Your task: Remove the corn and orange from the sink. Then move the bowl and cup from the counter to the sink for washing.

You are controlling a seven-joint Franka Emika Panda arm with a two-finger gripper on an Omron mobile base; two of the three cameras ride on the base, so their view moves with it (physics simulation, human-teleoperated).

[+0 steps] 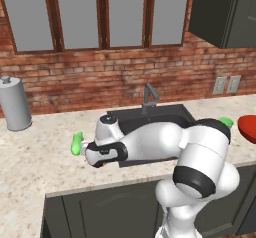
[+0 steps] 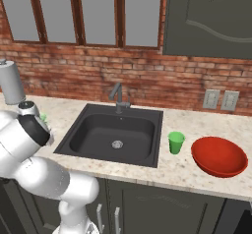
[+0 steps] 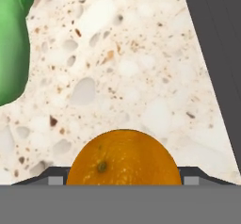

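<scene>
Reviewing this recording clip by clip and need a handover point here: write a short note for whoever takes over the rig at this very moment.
Hand: jaws wide, the orange sits between them low over the counter left of the sink; whether it is gripped or just released is unclear.
Corn: on the counter left of the sink, beside the hand.
Sink: basin holds nothing but its drain.
Cup and bowl: on the counter right of the sink, untouched.
Done: corn out, orange out.
Left: let go of the orange if held, then move bowl and cup into the sink.
</scene>
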